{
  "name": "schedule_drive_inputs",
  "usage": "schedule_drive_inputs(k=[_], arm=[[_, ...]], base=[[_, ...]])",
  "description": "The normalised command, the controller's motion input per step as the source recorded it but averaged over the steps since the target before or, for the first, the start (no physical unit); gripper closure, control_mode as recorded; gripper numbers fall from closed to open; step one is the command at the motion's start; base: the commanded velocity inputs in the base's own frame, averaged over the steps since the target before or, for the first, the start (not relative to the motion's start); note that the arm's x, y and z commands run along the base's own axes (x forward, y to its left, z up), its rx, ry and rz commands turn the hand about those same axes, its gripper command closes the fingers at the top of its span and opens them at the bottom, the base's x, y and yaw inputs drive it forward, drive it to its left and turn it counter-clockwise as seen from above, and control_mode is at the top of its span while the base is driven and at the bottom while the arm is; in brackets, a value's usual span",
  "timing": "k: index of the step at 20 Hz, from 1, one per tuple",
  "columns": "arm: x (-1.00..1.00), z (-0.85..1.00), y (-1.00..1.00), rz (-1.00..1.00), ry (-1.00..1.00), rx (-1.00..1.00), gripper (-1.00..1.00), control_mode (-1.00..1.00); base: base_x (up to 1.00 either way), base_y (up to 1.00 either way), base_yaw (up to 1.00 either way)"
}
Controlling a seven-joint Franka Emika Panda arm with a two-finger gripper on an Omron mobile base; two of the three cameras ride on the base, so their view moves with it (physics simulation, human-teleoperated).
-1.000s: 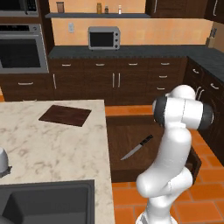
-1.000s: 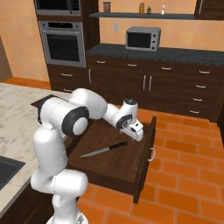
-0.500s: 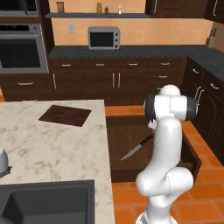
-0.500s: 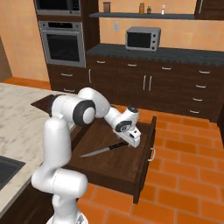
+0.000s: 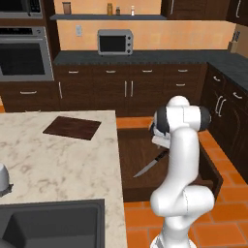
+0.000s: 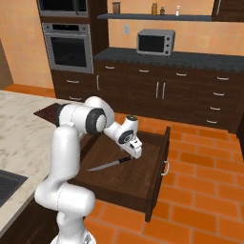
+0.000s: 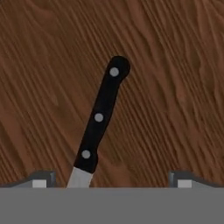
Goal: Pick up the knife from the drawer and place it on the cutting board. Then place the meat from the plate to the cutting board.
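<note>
The knife point(image 7: 101, 118) lies flat on the floor of the open drawer point(image 6: 159, 164), black riveted handle toward the top of the hand view, silver blade point(image 7: 78, 178) running off the bottom. My gripper point(image 7: 111, 181) hangs open just above it, one fingertip point(image 7: 41, 179) on each side of the blade's base, not touching. From the right base camera the gripper point(image 6: 135, 152) hovers over the handle end of the knife point(image 6: 108, 165). The cutting board point(image 5: 72, 127) lies bare on the island counter; its corner point(image 6: 45, 111) shows behind my arm. The meat and the plate are out of view.
The marble island counter point(image 5: 58, 164) runs left of the drawer, with a dark sink point(image 5: 48, 223) at its near end and a grey rounded object point(image 5: 2, 177) at its left edge. Dark cabinets, an oven and a microwave point(image 5: 115, 42) line the far wall.
The hand has dropped lower into the drawer and come closer to the knife's handle, with the elbow swinging left. The jaws stayed wide and the knife has not moved.
</note>
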Motion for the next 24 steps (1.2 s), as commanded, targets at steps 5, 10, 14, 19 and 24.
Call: schedule_drive_inputs(k=[5,10,14,19,24], arm=[[0.08,-0.60,0.03,-0.03,0.05,-0.08,-1.00,-1.00],[0.01,-0.48,0.00,0.00,0.00,-0.01,1.00,-1.00],[0.24,-0.29,0.00,0.00,0.00,0.00,1.00,-1.00],[0.14,-0.21,0.00,0.00,-0.04,0.00,1.00,-1.00],[-0.23,0.18,0.00,-0.07,-0.02,0.00,1.00,-1.00]], base=[[0.00,0.00,0.00],[0.00,0.00,0.00],[0.00,0.00,0.00],[0.00,0.00,0.00],[0.00,0.00,0.00]])
